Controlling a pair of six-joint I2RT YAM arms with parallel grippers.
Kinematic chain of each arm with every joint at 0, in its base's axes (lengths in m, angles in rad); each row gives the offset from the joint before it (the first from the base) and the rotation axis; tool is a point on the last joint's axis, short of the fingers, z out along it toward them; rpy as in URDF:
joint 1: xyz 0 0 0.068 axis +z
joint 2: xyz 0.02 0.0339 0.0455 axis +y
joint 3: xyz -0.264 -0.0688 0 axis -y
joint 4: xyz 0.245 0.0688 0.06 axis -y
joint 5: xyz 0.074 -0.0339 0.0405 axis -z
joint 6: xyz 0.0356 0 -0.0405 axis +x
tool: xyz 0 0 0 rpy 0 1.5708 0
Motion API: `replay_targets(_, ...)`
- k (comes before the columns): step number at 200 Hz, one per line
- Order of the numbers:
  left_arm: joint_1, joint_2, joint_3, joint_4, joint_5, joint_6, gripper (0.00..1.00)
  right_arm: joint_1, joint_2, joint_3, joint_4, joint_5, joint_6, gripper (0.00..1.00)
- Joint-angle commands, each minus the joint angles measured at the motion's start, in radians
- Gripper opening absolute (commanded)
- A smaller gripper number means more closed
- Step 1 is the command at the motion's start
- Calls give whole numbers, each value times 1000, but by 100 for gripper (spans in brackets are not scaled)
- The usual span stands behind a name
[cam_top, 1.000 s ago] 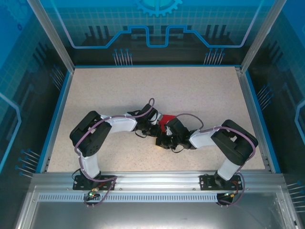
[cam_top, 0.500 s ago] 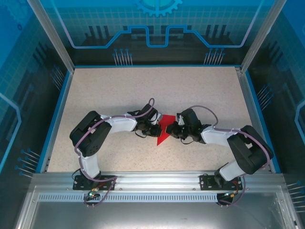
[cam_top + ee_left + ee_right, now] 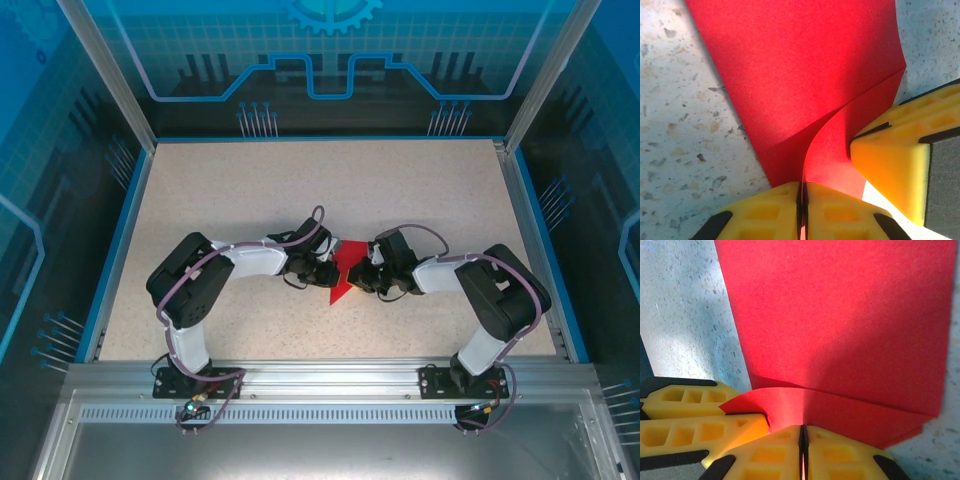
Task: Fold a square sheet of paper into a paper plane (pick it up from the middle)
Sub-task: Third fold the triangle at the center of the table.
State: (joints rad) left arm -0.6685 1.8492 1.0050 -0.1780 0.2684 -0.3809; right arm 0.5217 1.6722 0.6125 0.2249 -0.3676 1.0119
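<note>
From above, we see the sheet of paper point(image 3: 343, 266) lying near the middle of the table point(image 3: 230, 190) as a red pointed wedge, its tip toward the arm bases. The left gripper point(image 3: 326, 272) and the right gripper point(image 3: 366, 277) meet over it from either side, low on the surface. We judge this lets each one take a part of the same fold.

In the left wrist view, the left gripper point(image 3: 802, 189) has its yellow fingers pressed together, with a thin edge of the red sheet caught between them. A flap curls up from the flat layer into that pinch. One yellow finger point(image 3: 885, 160) of the right gripper sits just beside it, against the flap.

In the right wrist view, the right gripper point(image 3: 803, 430) is likewise closed tight, pinching a raised flap while the flat layer spreads away across the table. The left gripper's fingers point(image 3: 695, 415) lie just beside it. We judge that two pinches this close together keep the flap from slipping while the crease is formed.
</note>
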Motion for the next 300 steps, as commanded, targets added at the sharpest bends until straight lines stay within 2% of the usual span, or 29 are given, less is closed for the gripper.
replay_targets(1, -1, -42, -11, -113, -23, -6, 24, -3, 30, -28, -41, 50, -13, 11)
replay_targets(11, -1, -70, -5, -127, -42, -22, 32, -3, 23, -29, -38, 46, -12, 11)
replay_targets(41, 0, -161, 12, -179, -111, -103, 39, -4, 3, -23, -43, 45, -12, 12)
replay_targets(63, 0, -208, -2, -165, -81, -179, 30, -3, -1, -25, -39, 45, -6, 12)
replay_targets(102, -10, -171, -42, 4, 122, -269, 17, -3, 11, -23, -13, 29, 7, 12)
replay_targets(182, -14, 21, -35, 16, 90, -306, 8, -5, 2, -10, 23, 4, 30, 13)
replay_targets(236, -13, 25, -66, -11, 51, -281, 6, -6, -83, 15, -34, 18, -10, 13)
replay_targets(300, -14, 24, -60, -32, 42, -263, 5, -57, 3, 12, 3, 7, -24, 13)
